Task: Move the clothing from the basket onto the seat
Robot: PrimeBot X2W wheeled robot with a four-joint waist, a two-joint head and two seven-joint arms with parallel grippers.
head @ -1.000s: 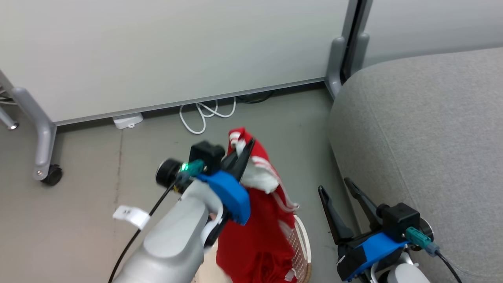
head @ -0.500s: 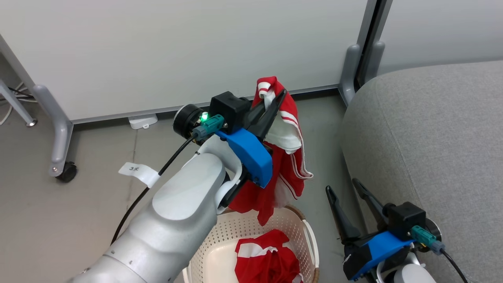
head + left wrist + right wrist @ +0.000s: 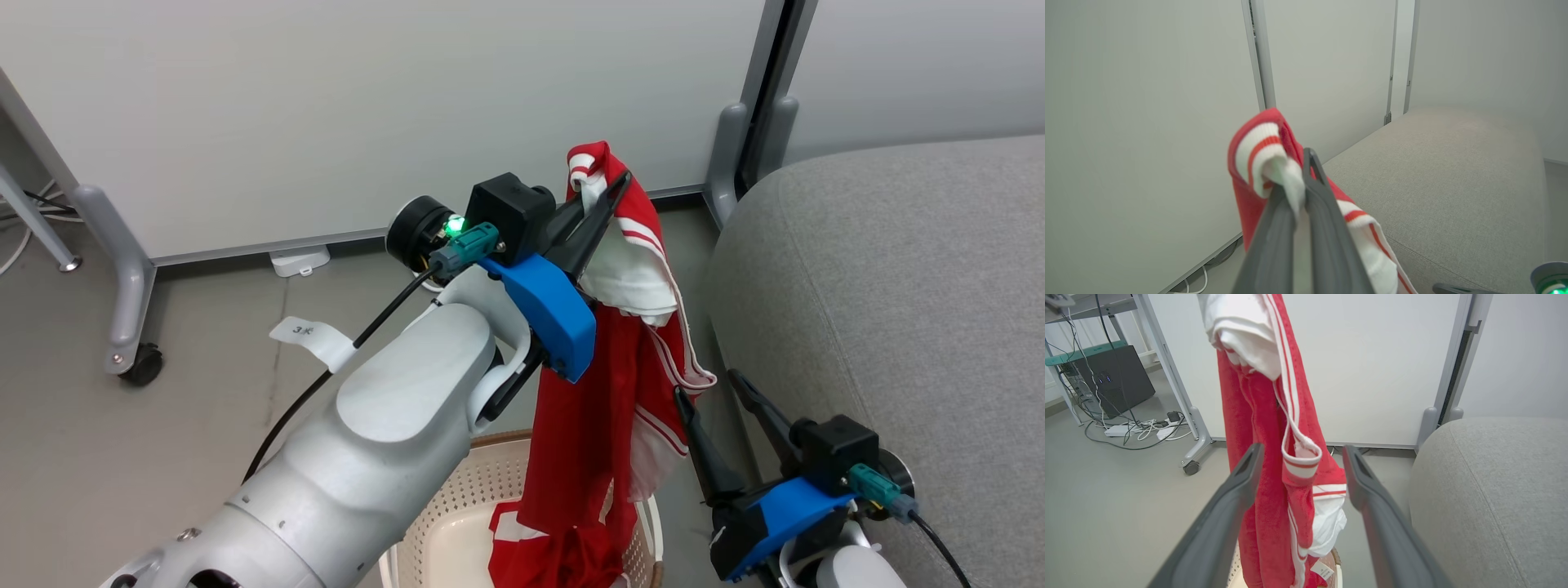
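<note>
Presently on the register, item by item. Left pincer [image 3: 606, 189]: closed on the white-trimmed upper edge of the held garment [image 3: 588, 425], raised high above the basket [image 3: 445, 506]. Held garment: red with white stripes, hanging straight down from that grip with its long axis vertical. Its lower end reaches the basket mouth, and I cannot tell whether it touches the second garment [image 3: 535, 563], which lies bunched inside the basket. Right pincer [image 3: 707, 384]: fingers spread, holding nothing, low between the basket and the seat [image 3: 898, 310]. In its wrist view the hanging cloth lines up with the gap between its fingers, but farther off. Seat: to the right of the held garment, near but apart from it, and by my judgement its top is lower than the left pincer. Note for the coming move: the right arm is nearer the seat, yet the left carries the load. I judge a rightward carry is called for, with the trailing hem passing close to the right pincer.
</note>
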